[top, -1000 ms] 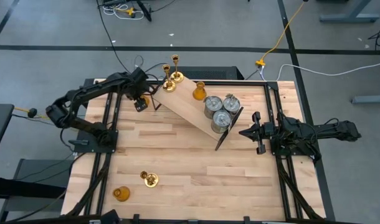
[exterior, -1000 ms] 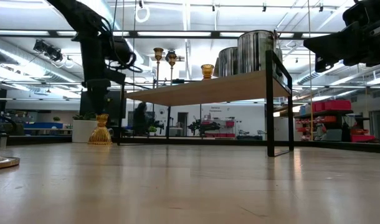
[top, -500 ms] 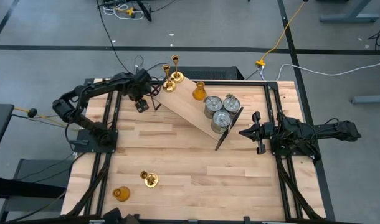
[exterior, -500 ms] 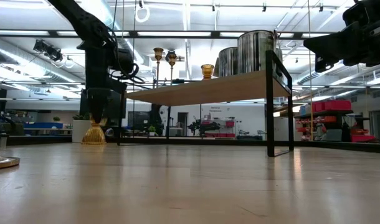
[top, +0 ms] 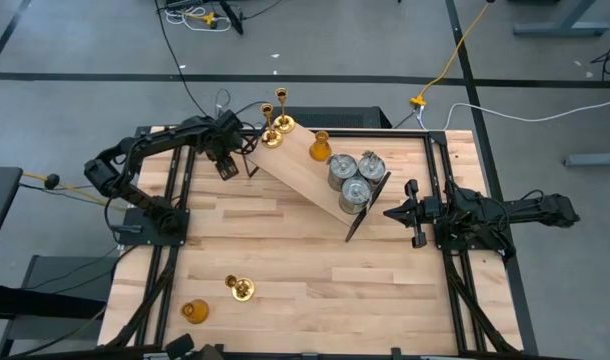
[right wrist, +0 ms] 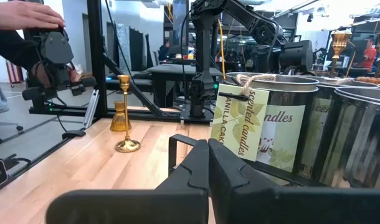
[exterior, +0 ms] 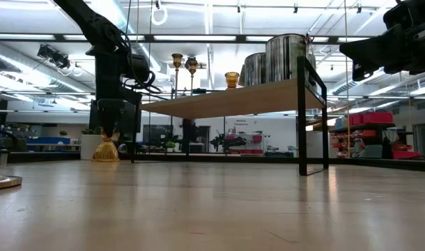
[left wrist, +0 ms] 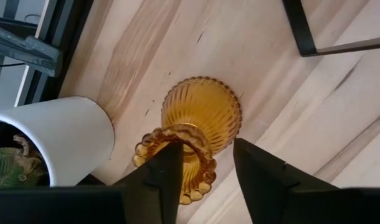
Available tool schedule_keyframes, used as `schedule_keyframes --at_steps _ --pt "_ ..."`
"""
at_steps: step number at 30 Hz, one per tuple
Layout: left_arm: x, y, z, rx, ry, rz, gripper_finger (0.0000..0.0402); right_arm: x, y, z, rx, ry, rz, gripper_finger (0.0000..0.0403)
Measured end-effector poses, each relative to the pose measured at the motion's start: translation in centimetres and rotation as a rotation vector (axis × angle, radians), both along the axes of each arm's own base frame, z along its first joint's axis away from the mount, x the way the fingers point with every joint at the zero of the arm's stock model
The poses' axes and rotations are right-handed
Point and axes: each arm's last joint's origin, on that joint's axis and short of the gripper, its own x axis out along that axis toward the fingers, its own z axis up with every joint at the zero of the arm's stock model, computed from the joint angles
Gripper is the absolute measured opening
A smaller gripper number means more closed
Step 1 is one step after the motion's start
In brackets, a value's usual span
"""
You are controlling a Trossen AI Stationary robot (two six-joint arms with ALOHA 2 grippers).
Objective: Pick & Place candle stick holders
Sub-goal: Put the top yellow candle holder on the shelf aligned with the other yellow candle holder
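Note:
An amber glass holder (left wrist: 202,112) stands upright on the table's far left part, beside a white pot (left wrist: 53,137). My left gripper (left wrist: 205,168) points down over it, open, one finger on either side of its scalloped top. On the slanted wooden shelf (top: 295,172) stand two brass sticks (top: 275,125), an amber holder (top: 320,148) and three silver cylinders (top: 355,178). A brass stick (top: 240,289) and another amber holder (top: 194,311) stand near the front left. My right gripper (top: 390,212) waits shut and level at the shelf's right end. My left gripper comes from above at the amber holder's scalloped top rim (left wrist: 196,146). One finger (left wrist: 168,168) covers the rim's edge and the other (left wrist: 252,168) stands a little apart from it. Whether either touches the glass I cannot tell. The holder stands on the table.
The shelf's black frame (top: 367,208) stands just ahead of my right gripper. The silver cylinders carry paper tags (right wrist: 240,124). Beyond the table's front edge a person's hand (right wrist: 28,15) holds a handle device. Bare wood lies across the table's middle and near right.
My left gripper has sunk a little onto the amber holder by the pot, so that in the low view its fingers now cover the holder's top.

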Motion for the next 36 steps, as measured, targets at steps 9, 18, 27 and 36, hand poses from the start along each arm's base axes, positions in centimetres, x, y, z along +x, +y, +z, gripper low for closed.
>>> schedule_keyframes --at_steps 9,18,27,36 --pt "0.0 0.0 0.0 -0.001 0.004 0.002 0.0108 0.0 0.0 0.0 0.000 0.000 0.000 0.0003" --pt "-0.1 -0.1 0.0 -0.009 0.009 -0.001 0.0065 0.0 0.0 0.0 0.000 0.000 0.000 0.0003" --pt "-0.4 -0.5 0.2 -0.027 0.028 0.000 0.0051 0.0 0.0 0.0 0.000 0.000 0.000 0.0003" --pt "-1.5 -1.7 1.6 -0.058 0.008 0.048 0.0047 0.0 0.0 0.0 0.000 0.000 0.000 0.0003"
